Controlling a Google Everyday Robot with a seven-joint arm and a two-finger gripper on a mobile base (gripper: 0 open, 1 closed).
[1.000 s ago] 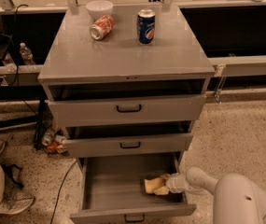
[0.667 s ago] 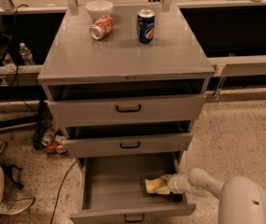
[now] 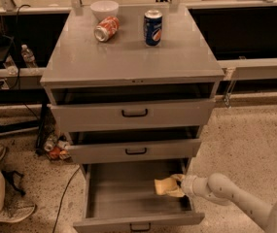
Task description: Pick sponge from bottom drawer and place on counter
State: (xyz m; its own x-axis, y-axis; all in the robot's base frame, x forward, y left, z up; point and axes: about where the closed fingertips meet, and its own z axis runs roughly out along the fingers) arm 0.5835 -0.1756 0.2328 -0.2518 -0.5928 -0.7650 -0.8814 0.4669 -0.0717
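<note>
The bottom drawer point(image 3: 128, 198) stands pulled out, its front with a black loop handle at the frame's lower edge. The pale yellow sponge point(image 3: 163, 187) is held up at the drawer's right side, near the right wall. My cream gripper point(image 3: 178, 184) reaches in from the right over the drawer wall and is shut on the sponge's right end. My arm runs off to the lower right. The counter point(image 3: 128, 57) is the grey cabinet top above.
On the counter stand a white bowl point(image 3: 104, 8), a tipped red can point(image 3: 107, 28) and an upright blue can point(image 3: 153, 27). The two upper drawers point(image 3: 134, 113) are slightly open. Cans and cables lie on the floor at left.
The arm has drawn back a little to the right; the gripper has risen, lifting the sponge with it.
</note>
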